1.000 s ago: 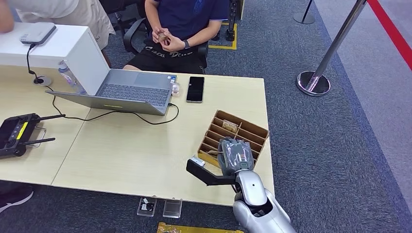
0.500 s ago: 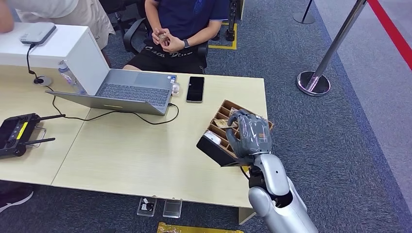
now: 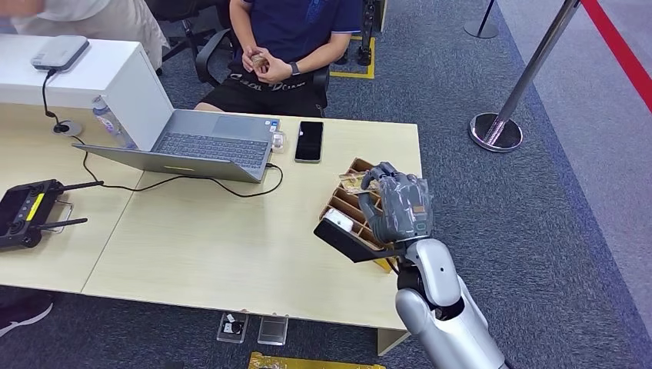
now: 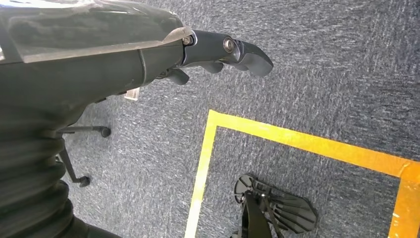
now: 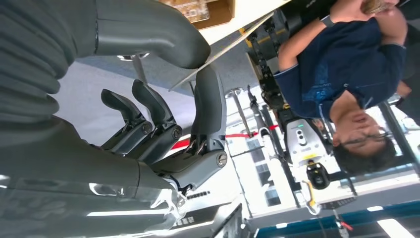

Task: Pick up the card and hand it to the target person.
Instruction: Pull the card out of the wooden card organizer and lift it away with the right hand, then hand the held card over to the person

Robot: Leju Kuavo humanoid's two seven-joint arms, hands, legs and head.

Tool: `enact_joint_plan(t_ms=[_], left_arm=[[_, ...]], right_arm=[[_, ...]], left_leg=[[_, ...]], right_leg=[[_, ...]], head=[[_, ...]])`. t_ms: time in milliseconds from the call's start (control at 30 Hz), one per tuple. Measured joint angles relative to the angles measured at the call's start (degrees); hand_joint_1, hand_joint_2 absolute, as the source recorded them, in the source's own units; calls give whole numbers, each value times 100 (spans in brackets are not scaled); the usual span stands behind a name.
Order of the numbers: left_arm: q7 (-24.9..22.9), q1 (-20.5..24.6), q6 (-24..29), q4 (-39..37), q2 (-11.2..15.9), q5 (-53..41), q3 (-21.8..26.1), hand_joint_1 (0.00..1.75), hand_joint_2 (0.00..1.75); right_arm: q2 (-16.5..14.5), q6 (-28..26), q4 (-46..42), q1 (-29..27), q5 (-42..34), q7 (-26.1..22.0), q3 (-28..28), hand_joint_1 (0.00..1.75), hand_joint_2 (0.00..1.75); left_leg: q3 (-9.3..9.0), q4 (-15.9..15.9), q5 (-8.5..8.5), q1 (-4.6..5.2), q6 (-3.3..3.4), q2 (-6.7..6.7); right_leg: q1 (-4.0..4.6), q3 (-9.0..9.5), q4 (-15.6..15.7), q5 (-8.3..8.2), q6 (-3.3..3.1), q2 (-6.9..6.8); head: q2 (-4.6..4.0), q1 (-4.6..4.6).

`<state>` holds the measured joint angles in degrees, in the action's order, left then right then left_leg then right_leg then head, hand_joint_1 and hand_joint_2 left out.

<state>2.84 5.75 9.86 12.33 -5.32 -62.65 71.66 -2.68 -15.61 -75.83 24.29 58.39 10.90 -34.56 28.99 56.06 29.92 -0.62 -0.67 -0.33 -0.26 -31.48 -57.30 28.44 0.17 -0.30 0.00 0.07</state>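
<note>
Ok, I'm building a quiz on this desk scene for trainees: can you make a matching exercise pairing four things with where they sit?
Things:
1. phone
2. black controller
3. stanchion base
4. cardboard tray

Places:
A. on the carpet, off the table
B. under the right hand
C. just beside the laptop, on the seated person's side of the table
D. at the table's far left edge

Pairs: 1-C, 2-D, 3-A, 4-B

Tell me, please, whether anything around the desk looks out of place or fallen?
Yes: two small clear cases lie on the carpet just below the desk's near edge, as if they had dropped. The divided cardboard box also sits askew.
</note>
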Motion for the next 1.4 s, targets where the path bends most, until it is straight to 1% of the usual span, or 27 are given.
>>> enact_joint_plan(t_ms=[133, 300, 533, 733, 967, 1400], left_arm=[[0, 20, -22, 0, -1, -37, -4, 0, 175], [-11, 78, -32, 0, -1, -64, -9, 0, 175], [-29, 129, -38, 0, -2, -147, -21, 0, 175], [-60, 187, -54, 0, -2, -238, -81, 0, 175], [-101, 241, -84, 0, -18, -268, -158, 0, 175], [-147, 254, -31, -4, -32, -268, -163, 0, 175]], right_arm=[[-251, -276, 692, 255, 38, -209, 45, 162, 175], [-607, -724, 1822, 836, 79, -425, 215, 162, 175], [-943, -1190, 3004, 1496, 109, -581, 515, 162, 175], [-1081, -1375, 3680, 1958, 242, -512, 730, 162, 175], [-1191, -1454, 4293, 2340, 345, -420, 870, 162, 175], [-1324, -1562, 4854, 2588, 504, -445, 994, 162, 175]], left_leg=[[0, 0, -1, 0, -1, 0], [0, 1, -4, 0, -4, -1], [1, 3, -5, 0, -4, 0], [0, 3, -5, 0, -4, 0], [1, 4, -5, 0, -4, 0], [1, 4, -5, 0, -4, 0]], right_leg=[[0, -1, -3, 0, 0, 0], [0, -1, -4, -1, 0, 0], [0, -3, -6, -3, -3, 1], [0, -3, -6, -3, -3, 1], [0, -3, -6, -3, -3, 1], [0, -4, -6, -3, -3, 1]], head=[[0, -1], [0, 0], [0, -4], [0, -2], [0, -3], [0, -1]])
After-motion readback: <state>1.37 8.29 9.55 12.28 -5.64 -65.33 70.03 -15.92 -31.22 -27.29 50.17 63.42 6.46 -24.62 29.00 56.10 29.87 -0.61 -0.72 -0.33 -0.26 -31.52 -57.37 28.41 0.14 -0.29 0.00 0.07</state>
